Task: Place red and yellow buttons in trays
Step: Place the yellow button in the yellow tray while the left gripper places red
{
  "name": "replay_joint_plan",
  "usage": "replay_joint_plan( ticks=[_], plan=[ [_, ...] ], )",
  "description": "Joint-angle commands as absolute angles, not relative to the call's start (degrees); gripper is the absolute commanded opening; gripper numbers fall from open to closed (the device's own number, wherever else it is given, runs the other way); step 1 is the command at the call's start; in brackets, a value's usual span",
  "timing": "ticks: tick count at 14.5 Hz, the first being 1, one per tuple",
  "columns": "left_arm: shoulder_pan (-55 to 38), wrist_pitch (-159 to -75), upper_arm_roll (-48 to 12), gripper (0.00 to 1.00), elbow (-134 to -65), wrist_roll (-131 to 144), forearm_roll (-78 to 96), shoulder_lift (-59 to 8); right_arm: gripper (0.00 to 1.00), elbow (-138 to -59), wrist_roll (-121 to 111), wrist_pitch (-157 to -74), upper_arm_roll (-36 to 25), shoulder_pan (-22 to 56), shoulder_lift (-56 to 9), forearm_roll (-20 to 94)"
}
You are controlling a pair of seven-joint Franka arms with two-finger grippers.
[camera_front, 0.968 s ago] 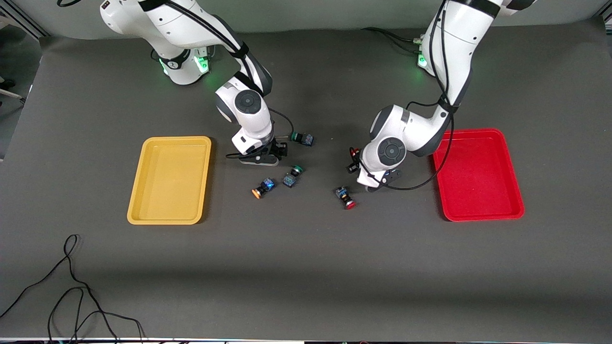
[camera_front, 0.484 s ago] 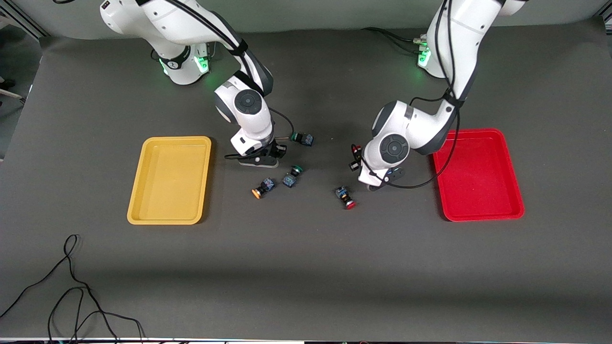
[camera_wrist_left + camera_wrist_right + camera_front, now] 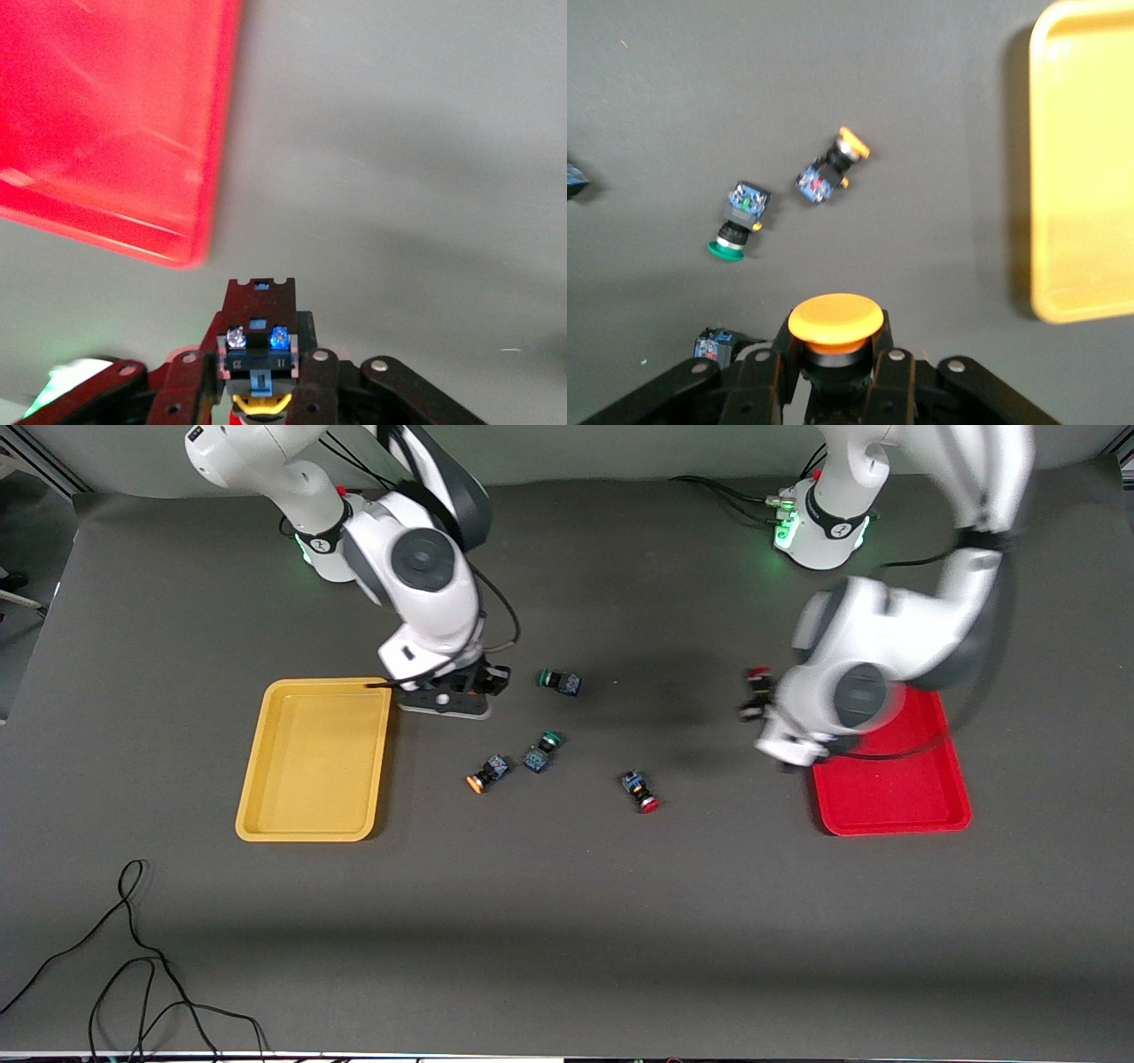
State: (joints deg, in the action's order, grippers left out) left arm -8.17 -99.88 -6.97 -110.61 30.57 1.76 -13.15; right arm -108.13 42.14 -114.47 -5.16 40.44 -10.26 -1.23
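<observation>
My right gripper (image 3: 835, 354) is shut on an orange-yellow-capped button (image 3: 835, 319). In the front view it (image 3: 440, 701) hangs beside the corner of the yellow tray (image 3: 314, 757) nearest the right arm's base. My left gripper (image 3: 257, 359) is shut on a black-and-blue button (image 3: 257, 341) with a red edge showing at its cap. In the front view it (image 3: 788, 751) is over the table at the rim of the red tray (image 3: 895, 797). One orange-capped button (image 3: 485, 773) and one red-capped button (image 3: 640, 791) lie on the mat between the trays.
Two green-capped buttons lie mid-table, one (image 3: 542, 748) beside the loose orange-capped button and one (image 3: 560, 682) farther from the front camera. A black cable (image 3: 133, 957) lies on the mat near the front edge at the right arm's end. Both trays hold nothing.
Both arms rose from the middle of the table with their buttons. The left gripper swung toward the red tray. The right gripper moved toward the yellow tray.
</observation>
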Motion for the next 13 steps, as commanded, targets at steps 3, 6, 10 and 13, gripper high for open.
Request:
replay_joint_plan(
  ticks=[3, 6, 10, 13],
  plan=[
    [1.93, -105.00, -7.47, 0.00, -116.69, 17.77, -3.95, -14.15, 0.25, -107.75, 16.22, -112.59, -20.53, 39.64, -9.49, 0.79],
    [5.53, -114.22, -7.21, 0.00, -122.33, 13.20, -6.23, -15.47, 0.25, -110.64, 0.58, -115.65, -31.52, 39.64, -9.58, 3.41],
    [7.38, -121.11, -7.21, 0.73, -125.95, 11.95, -6.24, -17.57, 0.25, -123.80, -14.57, -132.57, -39.11, 39.55, -10.37, 8.60],
    [7.12, -117.45, -7.47, 0.99, -124.64, 13.09, -5.54, -16.62, 0.25, -129.81, -18.27, -144.21, -39.29, 36.93, -15.54, 9.84]
  ],
)
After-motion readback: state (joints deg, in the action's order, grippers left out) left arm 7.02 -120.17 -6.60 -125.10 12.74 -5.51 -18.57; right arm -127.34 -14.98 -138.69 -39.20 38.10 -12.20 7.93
